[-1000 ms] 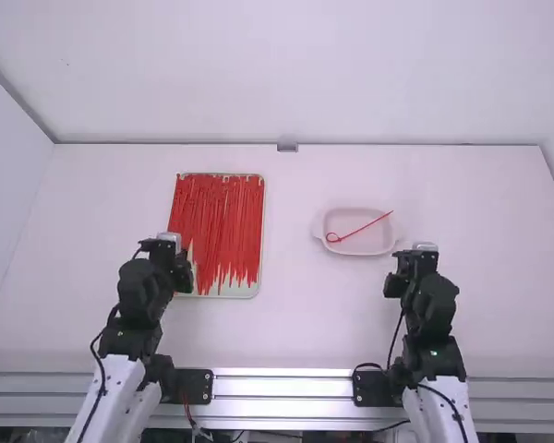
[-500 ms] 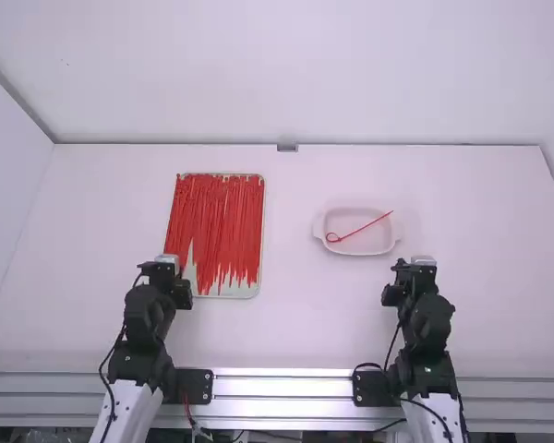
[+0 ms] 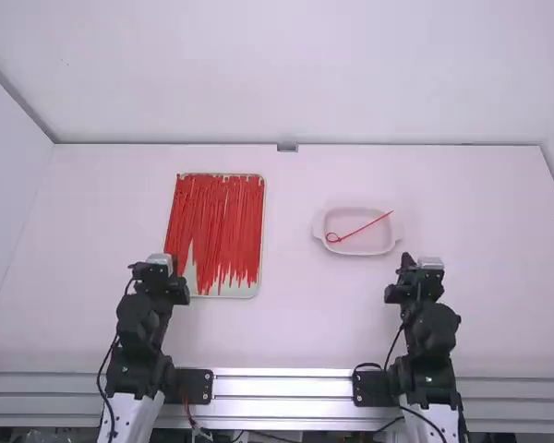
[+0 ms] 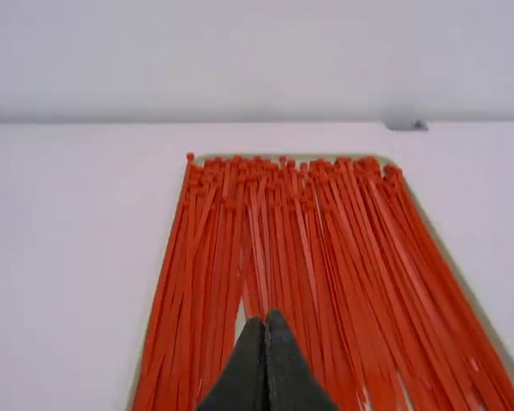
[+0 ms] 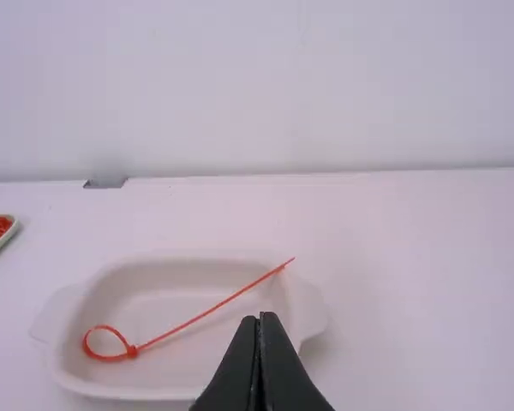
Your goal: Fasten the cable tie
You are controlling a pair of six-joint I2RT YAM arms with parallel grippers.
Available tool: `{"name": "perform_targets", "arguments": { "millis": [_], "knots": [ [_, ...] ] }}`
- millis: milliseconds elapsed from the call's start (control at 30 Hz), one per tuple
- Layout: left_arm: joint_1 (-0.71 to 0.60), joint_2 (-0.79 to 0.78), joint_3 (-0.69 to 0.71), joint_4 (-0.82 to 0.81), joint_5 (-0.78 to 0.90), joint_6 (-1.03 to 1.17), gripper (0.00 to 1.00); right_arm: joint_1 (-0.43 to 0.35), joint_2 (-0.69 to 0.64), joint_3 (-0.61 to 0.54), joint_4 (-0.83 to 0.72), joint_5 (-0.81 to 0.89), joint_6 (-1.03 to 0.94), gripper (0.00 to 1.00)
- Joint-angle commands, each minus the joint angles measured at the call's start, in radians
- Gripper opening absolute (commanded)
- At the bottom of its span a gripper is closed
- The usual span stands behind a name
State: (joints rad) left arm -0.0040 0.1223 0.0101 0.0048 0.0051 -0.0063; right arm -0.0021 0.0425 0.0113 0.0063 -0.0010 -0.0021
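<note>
Many loose red cable ties (image 3: pixel 217 231) (image 4: pixel 308 257) lie side by side on a pale tray (image 3: pixel 258 277) at the left of the table. A fastened red cable tie (image 3: pixel 355 229) (image 5: pixel 180 321), looped at one end, rests in a white dish (image 3: pixel 385 242) (image 5: pixel 60 308) at the right. My left gripper (image 3: pixel 160 272) (image 4: pixel 265 323) is shut and empty at the tray's near edge. My right gripper (image 3: pixel 415 274) (image 5: pixel 259 319) is shut and empty just in front of the dish.
The white table (image 3: pixel 102 203) has open surface around the tray and dish. A small grey fitting (image 3: pixel 287 146) sits at the table's far edge against the wall.
Both arms have moved only a little. The tray, dish and ties have not moved.
</note>
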Motion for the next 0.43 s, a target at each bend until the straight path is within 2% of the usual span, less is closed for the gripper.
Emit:
{"name": "perform_targets", "arguments": {
  "millis": [0, 400],
  "knots": [
    [0.004, -0.033, -0.01, -0.005, -0.005, 0.006, 0.0, 0.002, -0.03, -0.011, -0.006, 0.001, 0.002, 0.0],
    [0.004, -0.122, -0.01, -0.005, -0.005, 0.006, 0.0, 0.002, -0.043, -0.011, -0.006, 0.001, 0.002, 0.0]
  ]
}}
